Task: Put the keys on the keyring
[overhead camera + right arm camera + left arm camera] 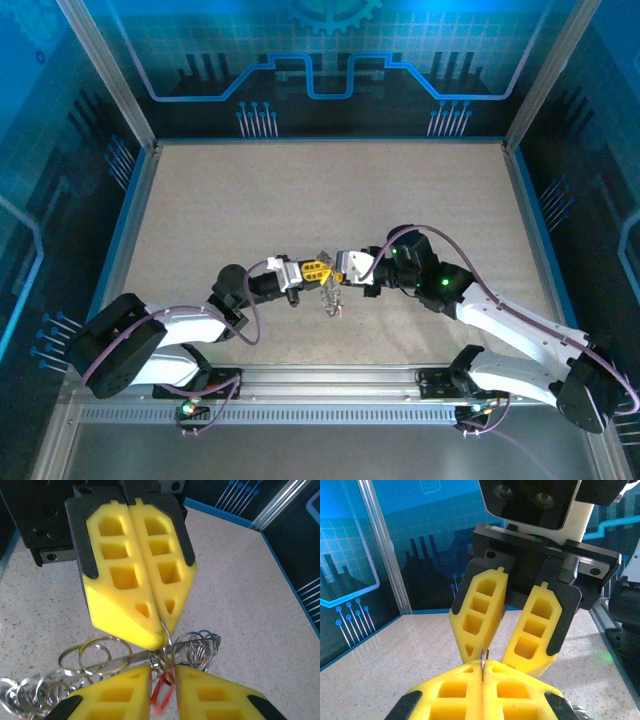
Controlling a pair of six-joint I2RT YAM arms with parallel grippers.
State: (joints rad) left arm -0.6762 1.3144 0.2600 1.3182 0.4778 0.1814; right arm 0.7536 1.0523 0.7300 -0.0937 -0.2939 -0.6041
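Note:
Both grippers meet tip to tip above the middle of the table. My left gripper (316, 269) (483, 666) is shut on the edge of a thin silvery ring (483, 658) of the keyring (168, 639). The keyring's bunch of small silvery rings (331, 300) dangles below the fingertips. In the right wrist view the left gripper (161, 630) comes in from above. My right gripper (163, 672) (339, 274) is part open around a tiny key with a red head (162, 696), which sits right against the held ring. The key's shank is hidden among the rings.
Loose silvery rings (95, 655) and a coil of rings (202, 647) of the bunch hang on either side of the grip. A speckled beige tabletop (300, 200) spreads behind the grippers, walled by blue panels (330, 60) and a metal rail (330, 380) at the near edge.

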